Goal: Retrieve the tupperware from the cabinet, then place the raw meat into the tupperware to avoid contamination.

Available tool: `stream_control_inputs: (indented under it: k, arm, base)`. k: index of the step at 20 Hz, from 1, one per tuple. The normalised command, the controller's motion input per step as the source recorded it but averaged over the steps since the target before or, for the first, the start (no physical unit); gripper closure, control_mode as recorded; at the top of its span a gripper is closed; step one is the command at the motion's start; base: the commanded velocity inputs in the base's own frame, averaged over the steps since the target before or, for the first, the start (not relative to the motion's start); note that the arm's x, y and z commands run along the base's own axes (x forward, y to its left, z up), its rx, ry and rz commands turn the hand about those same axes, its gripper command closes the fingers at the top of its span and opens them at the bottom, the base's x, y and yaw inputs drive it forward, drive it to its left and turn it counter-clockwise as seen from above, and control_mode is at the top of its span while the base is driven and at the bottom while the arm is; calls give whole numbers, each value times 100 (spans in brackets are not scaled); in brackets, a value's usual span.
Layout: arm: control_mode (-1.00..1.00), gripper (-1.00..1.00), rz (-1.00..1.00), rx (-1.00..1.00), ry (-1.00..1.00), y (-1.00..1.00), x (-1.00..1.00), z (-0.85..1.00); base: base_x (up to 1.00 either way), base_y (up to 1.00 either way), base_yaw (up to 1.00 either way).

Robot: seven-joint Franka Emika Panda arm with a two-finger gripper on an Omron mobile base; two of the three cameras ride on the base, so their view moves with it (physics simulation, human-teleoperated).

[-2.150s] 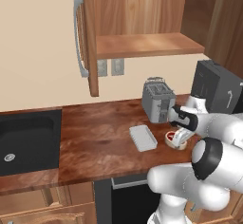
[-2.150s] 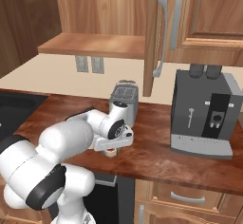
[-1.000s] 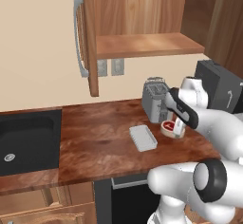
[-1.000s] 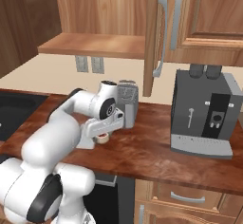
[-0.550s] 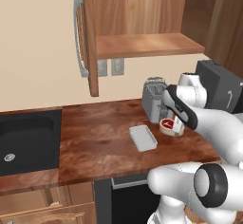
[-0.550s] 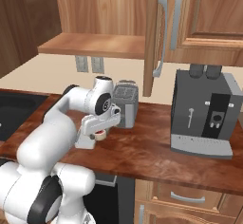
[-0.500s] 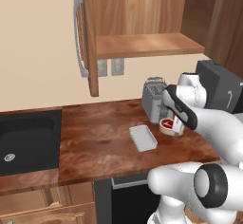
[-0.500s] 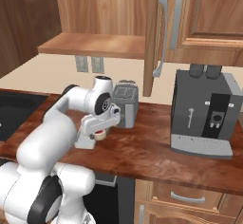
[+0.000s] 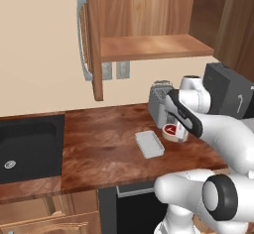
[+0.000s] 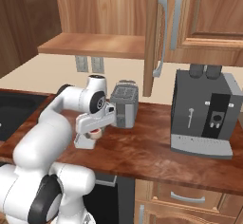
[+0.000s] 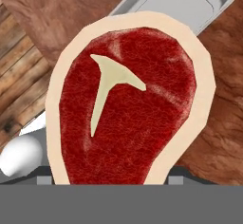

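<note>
You find no legible text, label, brand name, number or sign on any surface here. The coffee machine (image 10: pixel 204 116) carries small white marks on its dark front panel, but you cannot read them as characters. The wall outlets (image 9: pixel 114 70) under the cabinet (image 9: pixel 149 25) are blank plates. The toaster (image 10: pixel 124 105) and the tupperware (image 9: pixel 149 144) bear no markings. The pale T-shaped figure on the raw meat (image 11: pixel 126 104) is bone, not a letter.
</note>
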Motion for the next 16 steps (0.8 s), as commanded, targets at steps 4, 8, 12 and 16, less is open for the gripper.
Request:
stream_control_inputs:
  k: [4, 8, 12, 16]
  arm:
    - [-100, 100, 0, -2, 0, 16, 2, 0]
    - [-100, 100, 0, -2, 0, 8, 4, 0]
    - [-100, 100, 0, -2, 1, 7, 6, 0]
    - [-100, 100, 0, -2, 2, 9, 7, -3]
  base:
    - [0, 0, 0]
    - [0, 0, 0]
    - [0, 0, 0]
    - [0, 0, 0]
